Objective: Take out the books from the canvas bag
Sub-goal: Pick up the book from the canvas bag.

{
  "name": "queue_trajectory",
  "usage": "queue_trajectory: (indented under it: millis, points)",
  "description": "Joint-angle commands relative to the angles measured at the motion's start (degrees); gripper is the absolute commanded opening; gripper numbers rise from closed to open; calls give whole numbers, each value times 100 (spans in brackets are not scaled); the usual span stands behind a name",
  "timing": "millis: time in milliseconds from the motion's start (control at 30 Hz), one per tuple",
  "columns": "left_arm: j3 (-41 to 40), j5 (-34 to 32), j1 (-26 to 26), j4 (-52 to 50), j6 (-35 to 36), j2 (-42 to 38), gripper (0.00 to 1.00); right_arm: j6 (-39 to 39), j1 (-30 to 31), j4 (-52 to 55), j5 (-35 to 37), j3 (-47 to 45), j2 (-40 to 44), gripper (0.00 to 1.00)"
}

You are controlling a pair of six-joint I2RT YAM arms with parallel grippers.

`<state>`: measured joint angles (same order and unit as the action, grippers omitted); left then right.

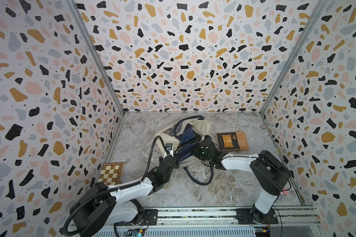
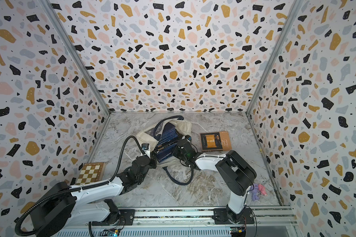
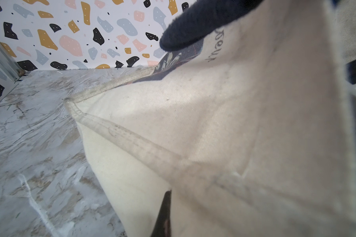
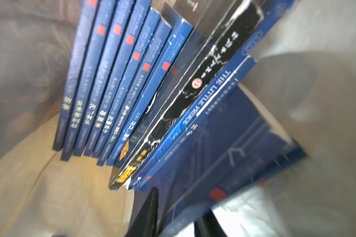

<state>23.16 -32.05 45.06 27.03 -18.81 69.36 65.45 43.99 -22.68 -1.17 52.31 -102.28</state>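
Left gripper [image 1: 171, 152]: jaws closed on the bag's near canvas edge, one black finger [image 3: 162, 215] showing against the cloth.
Right gripper [image 4: 177, 221]: jaws part-way apart, astride the edge of the nearest navy book. Whether they pinch it cannot be told.
Bag [image 1: 201, 125]: cream canvas, slumped mid-table [image 1: 214, 190], mouth towards the arms. Navy handle [image 3: 203, 20]; dark floral panel [image 3: 173, 59]. The script lettering [image 3: 216, 47] is not legible.
Books [image 4: 132, 82]: a row inside the bag, spines showing.
- Seven thin navy spines, each with a red square seal and pale characters.
- One black marbled spine [image 4: 214, 67], with white characters, a round red emblem and yellow characters at the foot.
- One blue spine [image 4: 210, 96] reading "THE LITTLE PRINCE".

Brown book [image 1: 232, 141]: outside the bag, flat on the table just beside the right gripper. It has an orange label; its script title is too small to read.
Chessboard box [image 1: 111, 172]: near the left wall, well apart from the bag.
Plush toy [image 2: 258, 190]: pink and purple, behind the right arm.
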Motion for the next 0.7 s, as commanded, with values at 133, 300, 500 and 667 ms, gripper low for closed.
queue_trajectory:
  millis: [133, 300, 500, 667]
  points:
    - [31, -3, -13, 295, 89, 7, 0, 88, 65, -225, -71, 349, -336, 36]
    - [40, -28, -7, 296, 105, -6, 0, -98, 169, -159, 164, 313, -87, 23]
    - [57, -55, -14, 258, 90, 20, 0, -184, 207, -181, 214, -29, 402, 7]
    - [84, -89, -7, 182, 70, 25, 0, -218, 225, -168, -67, -219, 792, 2]
